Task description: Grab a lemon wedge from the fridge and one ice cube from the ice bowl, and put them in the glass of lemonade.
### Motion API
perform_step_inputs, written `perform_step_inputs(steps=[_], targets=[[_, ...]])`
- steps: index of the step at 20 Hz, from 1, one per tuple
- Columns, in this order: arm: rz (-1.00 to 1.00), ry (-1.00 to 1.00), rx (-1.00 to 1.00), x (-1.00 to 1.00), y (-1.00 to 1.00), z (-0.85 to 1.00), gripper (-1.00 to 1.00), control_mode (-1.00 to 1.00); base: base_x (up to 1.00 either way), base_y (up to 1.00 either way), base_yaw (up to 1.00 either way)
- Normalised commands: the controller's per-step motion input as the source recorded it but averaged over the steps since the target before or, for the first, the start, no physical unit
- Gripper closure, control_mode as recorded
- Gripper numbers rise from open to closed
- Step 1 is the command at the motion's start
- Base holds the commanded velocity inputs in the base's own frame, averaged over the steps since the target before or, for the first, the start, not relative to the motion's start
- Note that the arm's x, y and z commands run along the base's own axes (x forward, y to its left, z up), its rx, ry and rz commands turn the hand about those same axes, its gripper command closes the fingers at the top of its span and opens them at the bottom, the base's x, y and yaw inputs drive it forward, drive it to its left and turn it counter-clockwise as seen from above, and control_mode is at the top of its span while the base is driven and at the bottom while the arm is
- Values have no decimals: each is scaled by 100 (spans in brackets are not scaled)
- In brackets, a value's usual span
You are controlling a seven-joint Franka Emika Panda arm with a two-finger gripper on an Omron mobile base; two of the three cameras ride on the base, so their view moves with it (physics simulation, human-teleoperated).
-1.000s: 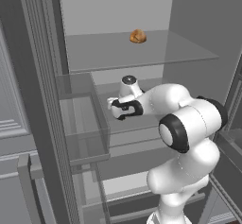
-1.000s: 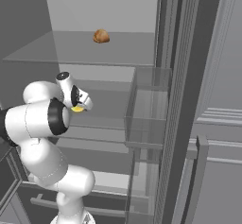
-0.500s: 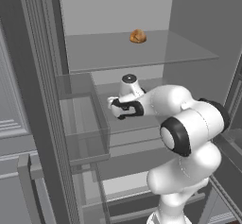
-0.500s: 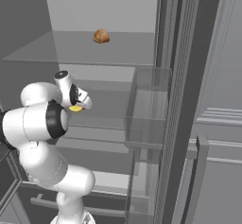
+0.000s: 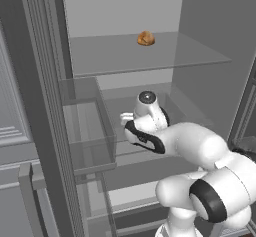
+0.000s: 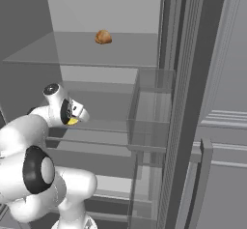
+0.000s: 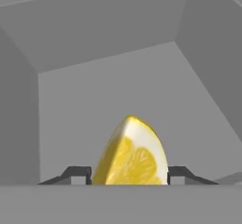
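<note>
The lemon wedge (image 7: 131, 154) stands bright yellow, cut face toward me, between my two dark fingertips (image 7: 78, 173), which press on its left and right sides. My gripper (image 7: 128, 173) is shut on it. In the right base view a sliver of the lemon wedge (image 6: 72, 121) peeks out under the gripper (image 6: 77, 117), low over the fridge's middle clear shelf (image 6: 96, 126). From the left base side, the gripper (image 5: 127, 118) reaches into the open fridge (image 5: 125, 56) above that same shelf.
A small brown food item (image 5: 145, 38) (image 6: 102, 37) lies on the upper shelf. The open door's clear bins (image 5: 90, 131) (image 6: 149, 121) jut out close beside the hand. The fridge's grey side and back walls (image 7: 118, 76) enclose the hand.
The jaws have stayed closed on the lemon wedge. The arm has moved inside the fridge.
</note>
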Motion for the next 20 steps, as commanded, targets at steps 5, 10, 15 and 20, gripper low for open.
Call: perform_step_inputs(steps=[5,10,15,20], targets=[[1,1,0,-99,-51,78,100,-100,0,0,0],[9,10,0,-98,-54,100,100,-100,0,0,0],[11,6,0,-96,-45,100,100,-100,0,0,0],[9,9,-3,-51,-18,98,100,-100,0,0,0]])
